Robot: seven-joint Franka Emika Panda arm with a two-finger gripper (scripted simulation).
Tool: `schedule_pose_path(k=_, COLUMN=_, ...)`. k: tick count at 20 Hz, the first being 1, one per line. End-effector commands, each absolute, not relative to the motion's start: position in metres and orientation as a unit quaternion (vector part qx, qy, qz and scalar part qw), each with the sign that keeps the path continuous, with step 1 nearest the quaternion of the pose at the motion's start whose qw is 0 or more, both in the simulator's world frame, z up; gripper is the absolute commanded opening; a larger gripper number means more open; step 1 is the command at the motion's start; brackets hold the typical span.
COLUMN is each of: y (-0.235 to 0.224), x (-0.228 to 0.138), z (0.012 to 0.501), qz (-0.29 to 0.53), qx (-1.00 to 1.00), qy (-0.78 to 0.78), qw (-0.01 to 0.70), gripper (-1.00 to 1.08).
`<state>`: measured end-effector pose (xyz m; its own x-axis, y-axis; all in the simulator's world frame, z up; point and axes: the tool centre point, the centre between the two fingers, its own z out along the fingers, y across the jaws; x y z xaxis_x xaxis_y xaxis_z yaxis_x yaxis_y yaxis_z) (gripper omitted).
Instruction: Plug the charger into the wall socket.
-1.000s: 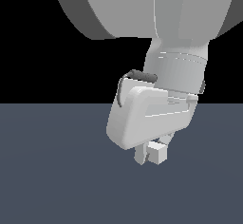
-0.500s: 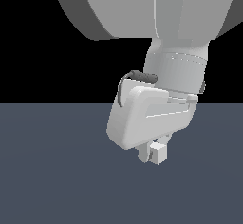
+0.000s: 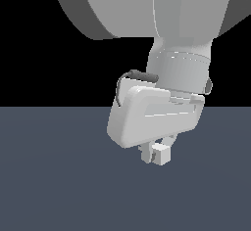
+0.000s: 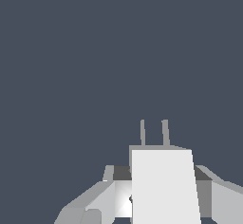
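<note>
Clamping the charger (image 4: pixel 163 185), the pincer (image 3: pixel 156 152) hangs over bare floor (image 3: pixel 59 176).

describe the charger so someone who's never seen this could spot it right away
Start at the big white arm and follow it down to the gripper above the dark grey floor. The charger is the small pale block clamped there. Two thin prongs on its end set it apart.

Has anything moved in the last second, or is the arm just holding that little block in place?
Very little. In the exterior view the gripper and the charger it clamps have risen slightly and edged toward that view's left. The fingers closed on the charger and picked it up, its two prongs pointing away from the wrist. The floor looks the same, and no wall socket shows in either view.
</note>
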<state>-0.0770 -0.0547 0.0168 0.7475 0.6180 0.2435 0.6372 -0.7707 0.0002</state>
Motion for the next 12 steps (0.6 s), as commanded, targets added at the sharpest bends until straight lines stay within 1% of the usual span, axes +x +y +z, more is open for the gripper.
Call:
schedule_pose_path(k=1, y=-0.054, x=-0.074, z=0.02, qz=-0.117, qx=-0.939, qy=-0.321, qw=0.04, gripper=-1.0)
schedule_pose_path(k=12, y=-0.049, x=-0.057, z=0.042, qz=-0.123, qx=-0.97, qy=-0.207, qw=0.026, gripper=-1.0)
